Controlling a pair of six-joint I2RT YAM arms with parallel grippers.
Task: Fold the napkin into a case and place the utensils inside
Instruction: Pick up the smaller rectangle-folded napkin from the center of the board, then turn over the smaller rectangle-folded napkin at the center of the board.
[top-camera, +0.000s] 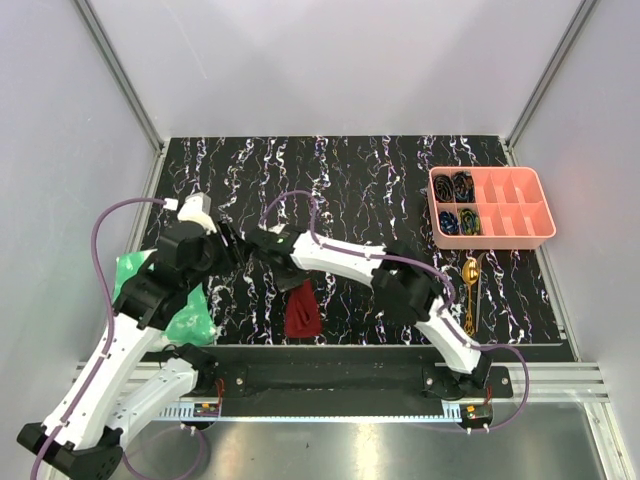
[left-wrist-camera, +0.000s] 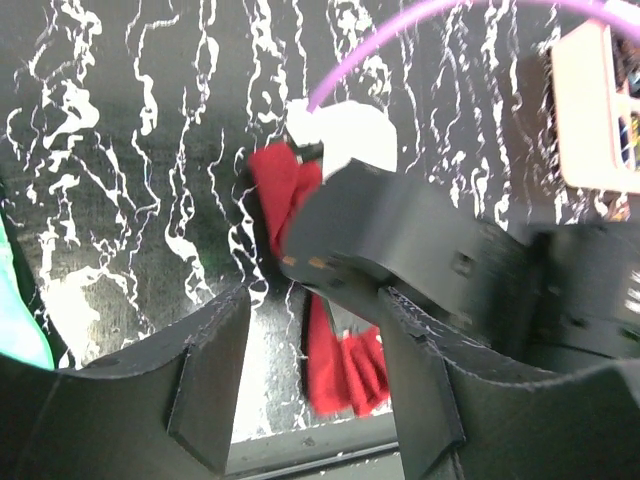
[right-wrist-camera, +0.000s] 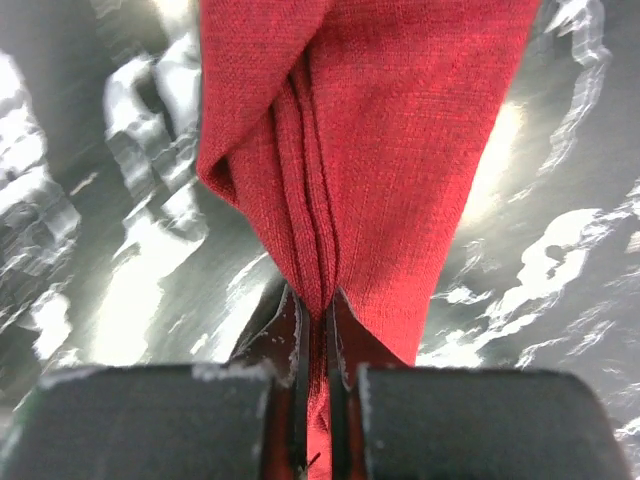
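It was a robotics lab cell: plain white wall panels and silver aluminium profile posts boxed in a black, white-veined tabletop, and a slotted aluminium rail along the tabletop's near edge carried two white-and-black robot arms.

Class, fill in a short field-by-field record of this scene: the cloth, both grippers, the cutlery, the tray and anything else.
napkin: dark red, bunched in folds, not yet a case
right gripper: shut on napkin
left gripper: open, empty, facing the right gripper
utensils: gold, lying right of the napkin
tray: pink, far right
green sheet: left side, under left arm
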